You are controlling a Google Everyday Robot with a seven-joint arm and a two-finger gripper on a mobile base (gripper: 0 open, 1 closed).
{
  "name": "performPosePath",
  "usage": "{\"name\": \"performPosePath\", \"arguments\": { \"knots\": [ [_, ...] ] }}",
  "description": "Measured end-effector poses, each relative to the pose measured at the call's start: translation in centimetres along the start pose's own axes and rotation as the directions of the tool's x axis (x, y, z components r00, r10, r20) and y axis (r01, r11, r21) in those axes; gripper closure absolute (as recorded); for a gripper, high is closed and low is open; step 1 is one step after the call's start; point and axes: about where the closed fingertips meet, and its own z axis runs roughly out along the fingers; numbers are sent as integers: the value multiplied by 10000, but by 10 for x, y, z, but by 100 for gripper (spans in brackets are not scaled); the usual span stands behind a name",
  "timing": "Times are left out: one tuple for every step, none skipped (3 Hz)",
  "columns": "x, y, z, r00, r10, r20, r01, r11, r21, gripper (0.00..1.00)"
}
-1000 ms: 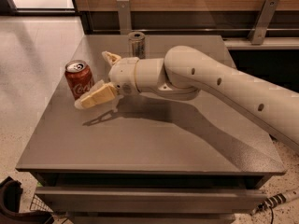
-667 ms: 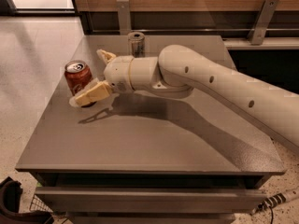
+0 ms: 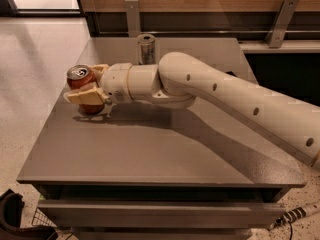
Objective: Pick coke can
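Observation:
The coke can, red with a silver top, stands near the left edge of the grey table. My gripper has reached in from the right and is closing around the can with its two tan fingers. The near finger lies across the can's front and the far finger sits behind it. The fingers are not yet closed against the can's sides. The can's base still rests on the table top.
A silver can stands at the back of the table, just behind my arm. A wooden wall with metal brackets runs along the back. The floor drops off past the table's left edge.
My gripper has moved left so that its fingers now enclose the coke can, and the gap between the fingers is narrowing around it. The can has not moved.

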Motion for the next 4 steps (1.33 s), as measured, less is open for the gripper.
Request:
{"name": "performPosePath", "arguments": {
  "knots": [
    [-1,2,2,10000,-12,10,12,10000,-46,76],
    [-2,3,4,10000,-21,17,21,10000,-79,98],
    [-2,4,4,10000,-25,20,25,10000,-93,100],
    [-8,4,5,9999,-92,48,93,9997,-208,100]
  ]
}}
